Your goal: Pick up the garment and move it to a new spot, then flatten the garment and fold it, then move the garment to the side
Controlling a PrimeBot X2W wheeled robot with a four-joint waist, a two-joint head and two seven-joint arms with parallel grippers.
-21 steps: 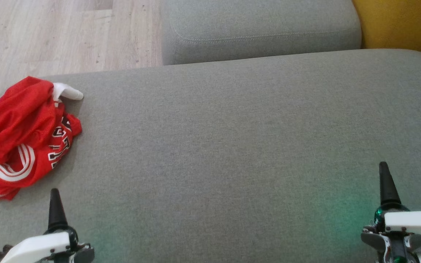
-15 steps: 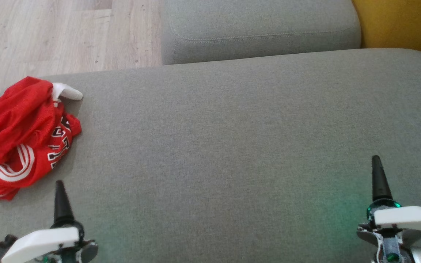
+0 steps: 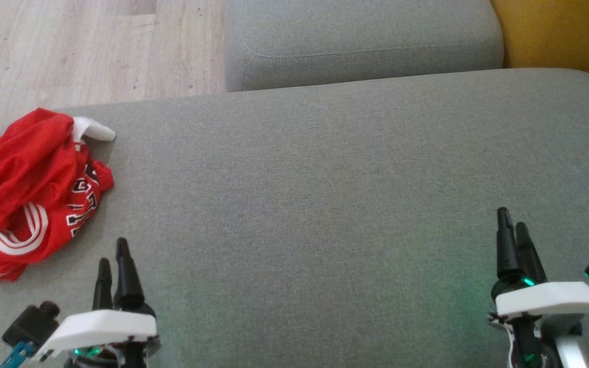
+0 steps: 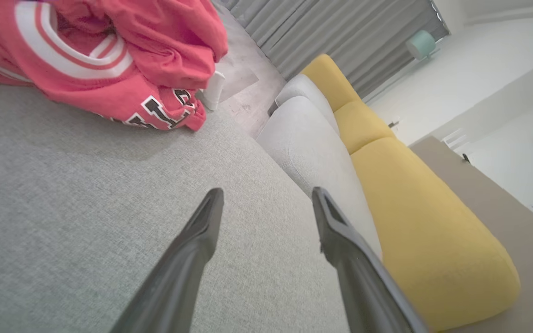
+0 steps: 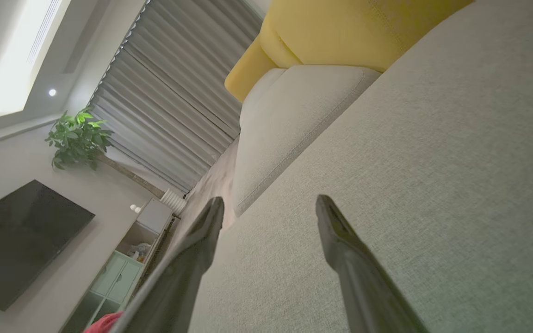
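- Grey seat (image 3: pixel 325 204): the broad sofa cushion was the work surface. A second grey cushion (image 3: pixel 366 41) lay beyond it, and wooden floor (image 3: pixel 69 51) showed at the far left.
- Garment (image 3: pixel 23 189): a red jersey with white stripes and lettering lay crumpled at the far-left edge of the seat. Its long axis ran roughly near-to-far along that edge. The heap was unflattened and untouched.
- Governing relation: the garment lay ahead and to the left of the left gripper (image 3: pixel 113 251). The two were near but apart, with a strip of bare seat between the fingertips and the nearest red fold. In the left wrist view the heap sat at the upper left, off the line of the fingers, so a leftward swing was judged necessary before any grasp.
- Right gripper (image 3: pixel 512 219): it hovered over the right side of the seat, well apart from the garment. The left arm was therefore judged the better placed for the pick-up.
- Jaw state: the fingers of both grippers stood spread, with nothing between them.
- Change from the earlier head frames: both grippers had moved forward and inward. Each now showed two fingers where one had shown before. The garment and the seat had not shifted.
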